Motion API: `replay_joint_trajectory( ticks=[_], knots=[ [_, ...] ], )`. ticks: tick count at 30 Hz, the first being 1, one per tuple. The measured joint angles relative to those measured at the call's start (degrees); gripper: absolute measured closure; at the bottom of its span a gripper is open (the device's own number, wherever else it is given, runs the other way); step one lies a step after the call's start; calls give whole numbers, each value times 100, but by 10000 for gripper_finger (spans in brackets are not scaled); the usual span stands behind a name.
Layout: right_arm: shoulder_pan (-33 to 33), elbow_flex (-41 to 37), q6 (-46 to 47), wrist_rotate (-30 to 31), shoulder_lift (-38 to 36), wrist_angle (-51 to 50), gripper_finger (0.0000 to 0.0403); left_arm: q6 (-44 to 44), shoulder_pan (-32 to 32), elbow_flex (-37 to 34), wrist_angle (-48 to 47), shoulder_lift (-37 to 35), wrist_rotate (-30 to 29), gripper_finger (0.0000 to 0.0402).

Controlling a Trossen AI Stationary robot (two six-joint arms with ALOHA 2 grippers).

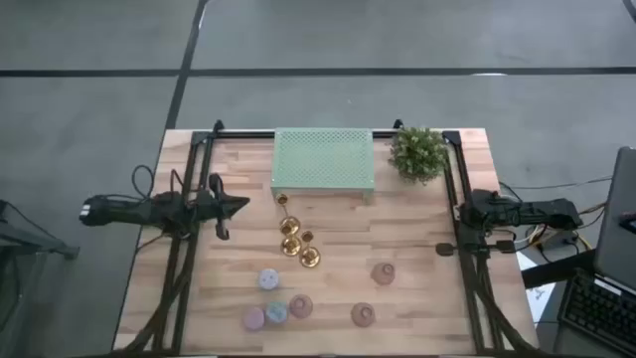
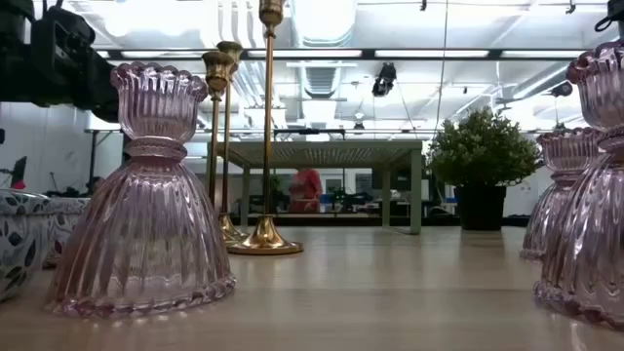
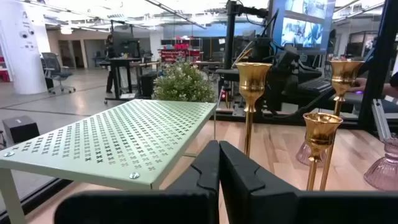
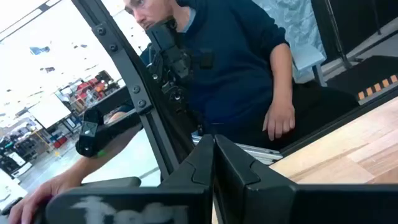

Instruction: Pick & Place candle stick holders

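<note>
the left gripper [image 1: 238, 205] hovers at the left edge of the wooden surface [image 1: 417, 298], pointing inward toward the middle, its jaws pressed closed with nothing between them, as the left wrist view shows [image 3: 219, 163]. just beside it toward the centre stand the gold candle stick holders [image 1: 295, 242], a tight cluster of slim-stemmed pieces near the front edge of the mint-green perforated stand [image 1: 323, 160], which sits at the far middle of the surface. in the low view the tallest gold holder [image 2: 267, 127] rises on a thin stem from a round base. nearer the front edge, left of centre, sit the squat pastel holders [image 1: 269, 298], close together, with a pinkish glass holder [image 1: 300, 306] just beside them. two more pinkish glass holders [image 1: 373, 293] stand further right, apart from each other. a small bushy green plant [image 1: 418, 152] sits at the far right corner, beside the stand. the right gripper [image 1: 467, 212] waits at the right edge of the surface, jaws closed and empty [image 4: 214, 167]. beyond it the right wrist view shows a person in a dark blue top [image 4: 236, 62].
</note>
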Motion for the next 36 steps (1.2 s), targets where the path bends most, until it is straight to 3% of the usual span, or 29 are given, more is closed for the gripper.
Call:
replay_joint_trajectory(
  ticks=[29,36],
  knots=[
    [-4,-1,-12,15,-1,4,394,0,1,-1,2,-1,0,392],
    [-2,0,-20,512,17,1,394,0,0,-1,2,0,-2,392]
  ],
)
